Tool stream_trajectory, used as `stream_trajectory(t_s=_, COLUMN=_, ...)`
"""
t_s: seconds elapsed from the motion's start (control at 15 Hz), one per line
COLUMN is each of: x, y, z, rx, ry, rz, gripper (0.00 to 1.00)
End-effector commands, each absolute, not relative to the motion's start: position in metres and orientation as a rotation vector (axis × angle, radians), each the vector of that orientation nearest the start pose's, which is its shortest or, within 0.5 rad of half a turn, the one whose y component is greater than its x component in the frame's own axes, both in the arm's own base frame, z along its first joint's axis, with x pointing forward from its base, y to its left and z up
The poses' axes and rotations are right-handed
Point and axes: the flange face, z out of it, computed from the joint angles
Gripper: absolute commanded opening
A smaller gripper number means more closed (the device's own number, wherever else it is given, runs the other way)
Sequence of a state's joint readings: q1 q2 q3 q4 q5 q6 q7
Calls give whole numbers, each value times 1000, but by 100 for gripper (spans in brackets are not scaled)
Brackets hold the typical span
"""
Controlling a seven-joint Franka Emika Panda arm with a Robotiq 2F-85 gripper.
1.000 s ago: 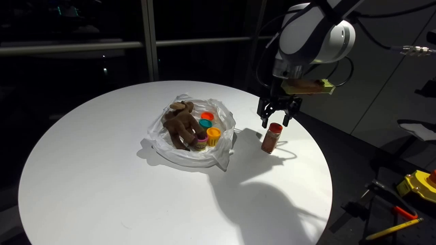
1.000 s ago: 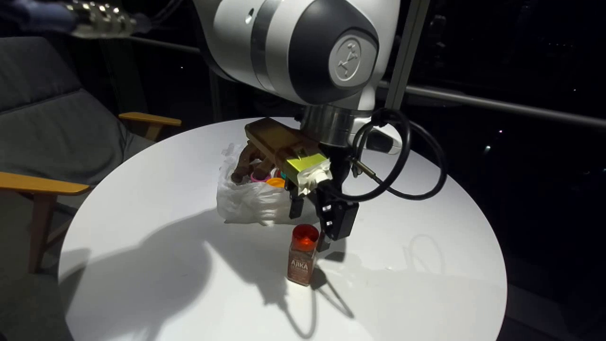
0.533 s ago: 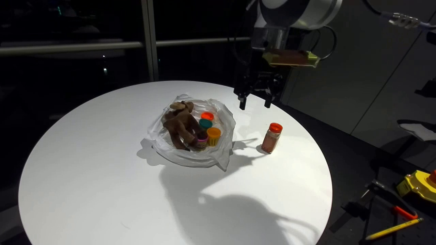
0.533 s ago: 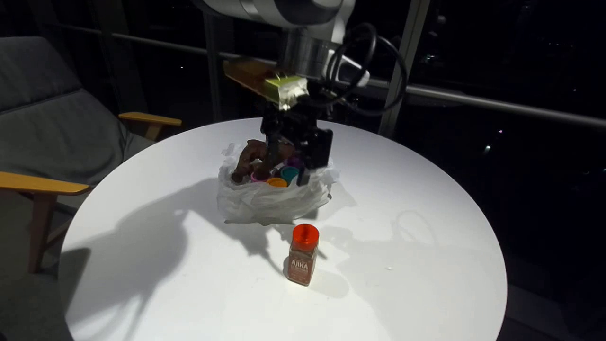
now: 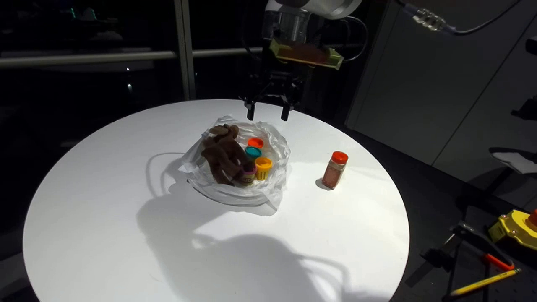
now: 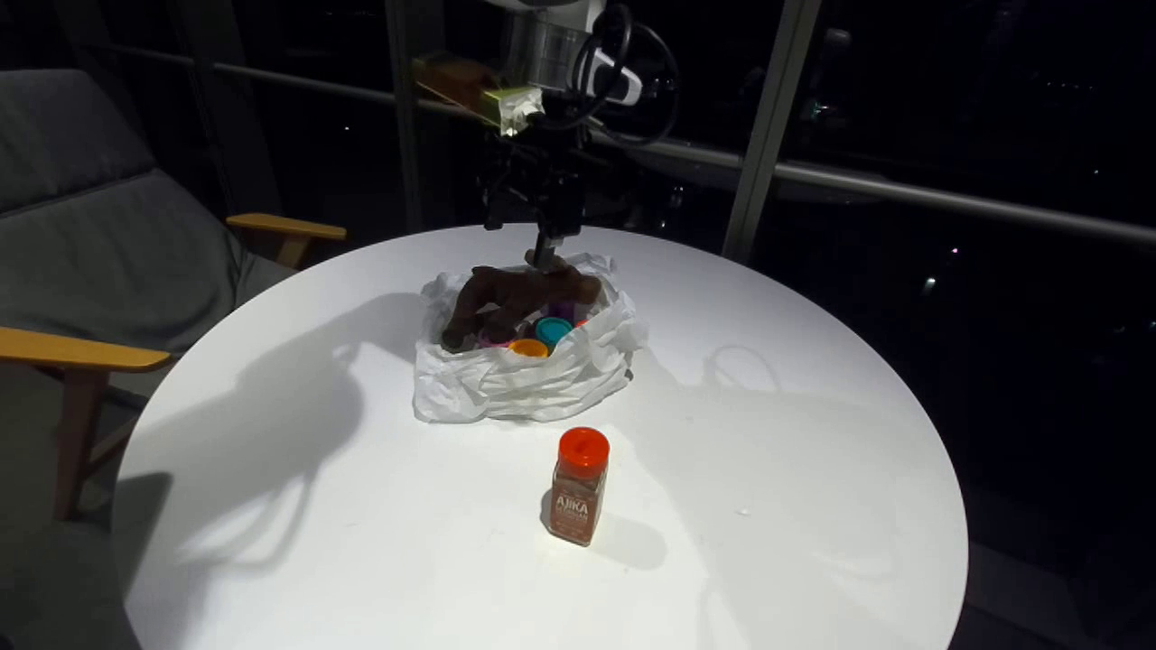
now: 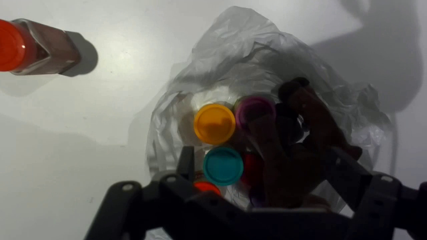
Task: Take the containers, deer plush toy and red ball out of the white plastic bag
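Starting at the left in an exterior view, the white plastic bag (image 5: 235, 196) sits on the desk (image 5: 105, 209) with its mouth spread wide. Its rim is loose and crumpled, so the fingers should go down inside it, or the film may be pinched and dragged along.

Along the bag's left side lies the deer plush toy (image 5: 224, 147), a leg over the pink-lidded container (image 5: 248, 180). Lifting the toy first looks sensible: it is likely soft enough for a firm squeeze round the body, then a slow, straight rise so the leg does not tip that container.

Next, in the wrist view, what may be the red ball (image 7: 252, 170) shows between toy and teal-lidded container (image 7: 223, 166), too shadowed to confirm. The red-lidded container (image 5: 255, 143) and the yellow-lidded container (image 5: 263, 169) stand close by; each calls for a vertical descent, centred on the lid, clear of its neighbours.

Above the bag hangs the hand (image 5: 267, 115), fingers parted and holding nothing, judged to be lining up for the next pick.

Farthest right, the red-capped jar (image 5: 334, 170) stands upright outside the bag, apparently one container already out; lifted items should be set down away from it.
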State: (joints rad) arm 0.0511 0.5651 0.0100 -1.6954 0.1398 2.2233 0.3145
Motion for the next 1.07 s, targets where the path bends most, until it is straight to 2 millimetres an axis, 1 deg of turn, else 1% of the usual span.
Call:
stream_trajectory(t_s=0.0, x=714, y=52, z=245, rx=-2923, ry=570, rz=96, gripper=100)
stream_trajectory(t_s=0.13, x=729, y=51, z=230, rx=-2905, ry=579, rz=77, gripper=100)
stream_trajectory(t_s=0.27, x=742, y=53, z=220, rx=-2874, ry=577, rz=78, gripper=100)
stream_trajectory(t_s=0.47, x=754, y=61, z=208, rx=-2838, ry=574, rz=85, gripper=100)
stream_trajectory(t_s=0.73, x=761, y=74, z=190, rx=-2812, ry=562, rz=133, gripper=100)
stream_trajectory(t_s=1.0, x=765, y=78, z=166, rx=-2810, ry=557, rz=179, gripper=100)
